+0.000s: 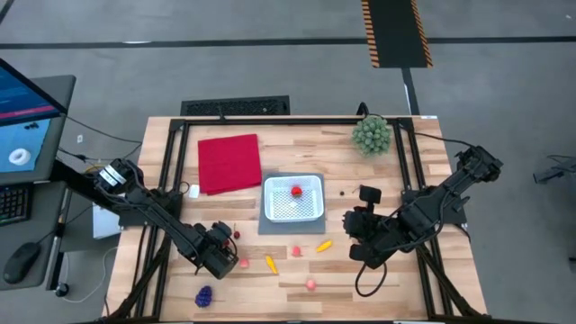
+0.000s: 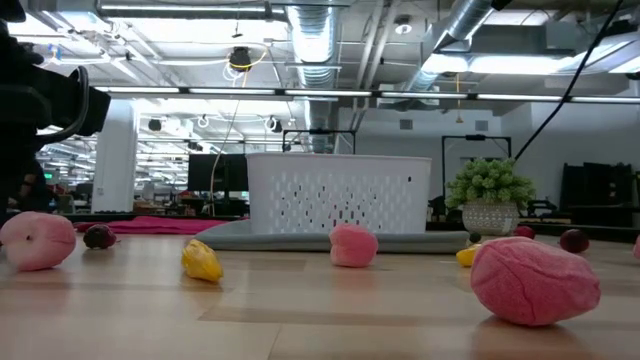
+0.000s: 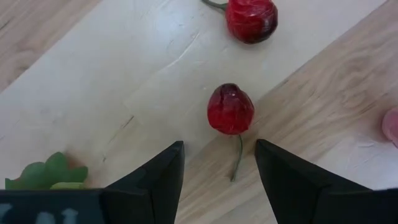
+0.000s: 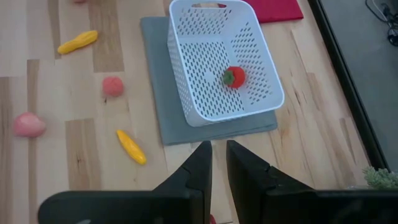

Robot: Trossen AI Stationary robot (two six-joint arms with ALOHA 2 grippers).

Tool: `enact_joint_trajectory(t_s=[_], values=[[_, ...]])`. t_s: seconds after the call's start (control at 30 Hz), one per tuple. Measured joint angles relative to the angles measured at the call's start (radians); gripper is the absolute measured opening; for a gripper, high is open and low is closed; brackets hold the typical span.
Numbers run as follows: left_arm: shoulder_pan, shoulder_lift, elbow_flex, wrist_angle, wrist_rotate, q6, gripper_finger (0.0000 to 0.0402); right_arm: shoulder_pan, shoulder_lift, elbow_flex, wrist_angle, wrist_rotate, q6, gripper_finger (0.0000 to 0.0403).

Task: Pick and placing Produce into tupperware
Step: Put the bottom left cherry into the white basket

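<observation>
I have the left gripper (image 3: 219, 163) low over the wood at about seven o'clock from the tupperware (image 1: 293, 198), fingers apart and straddling the line to a small dark red cherry (image 3: 231, 109) that lies just ahead of the tips, its thin stem trailing back toward me. I judge it light, hard-skinned and round, so it will likely roll or squirt out if I pinch off-centre; I would close across the widest part of the body, not on the stem, which looks too thin to hold. A second cherry (image 3: 251, 18) lies a little beyond it, apart from the first, so it should not be caught in the close. The tupperware sits on a grey mat (image 1: 266, 225) at mid-table with one red strawberry (image 1: 295, 191) already inside. Loose produce lies at five to seven o'clock of it: a pink piece (image 1: 296, 251), a yellow-orange piece (image 1: 271, 264), another one (image 1: 324, 245), a pink one (image 1: 310, 284) and the purple grape bunch (image 1: 204, 295). The container's tall wall is the thing to clear when carrying over. The right gripper (image 4: 217, 163) waits at four o'clock of the tupperware, fingers nearly together and holding nothing.
</observation>
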Motion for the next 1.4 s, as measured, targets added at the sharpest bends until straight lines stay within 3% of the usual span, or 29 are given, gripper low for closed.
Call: enact_joint_trajectory(t_s=[0.13, 0.4, 0.53, 0.8, 1.07, 1.27, 1.4], values=[[0.000, 0.000, 0.000, 0.003, -0.001, 0.010, 0.0145, 0.000, 0.000, 0.000, 0.000, 0.000, 0.000, 0.0070], [0.000, 0.001, -0.001, 0.009, -0.026, 0.056, 0.0011, 0.000, 0.000, 0.000, 0.000, 0.000, 0.000, 0.0070], [0.000, 0.003, 0.006, -0.002, -0.040, 0.084, 0.0003, 0.000, 0.000, 0.000, 0.000, 0.000, 0.000, 0.0070], [0.001, -0.048, 0.127, -0.125, -0.177, 0.158, 0.0000, 0.000, 0.000, 0.000, 0.000, 0.000, 0.000, 0.0070], [0.012, -0.154, 0.277, -0.282, -0.411, 0.258, 0.0000, 0.000, 0.000, 0.000, 0.000, 0.000, 0.008, 0.0070], [0.070, -0.274, 0.346, -0.260, -0.525, 0.436, 0.0000, 0.000, 0.000, 0.000, 0.000, 0.000, 0.008, 0.0070], [0.135, -0.362, 0.361, -0.204, -0.544, 0.546, 0.0000, 0.000, 0.000, 0.000, 0.000, 0.000, 0.008, 0.0070]])
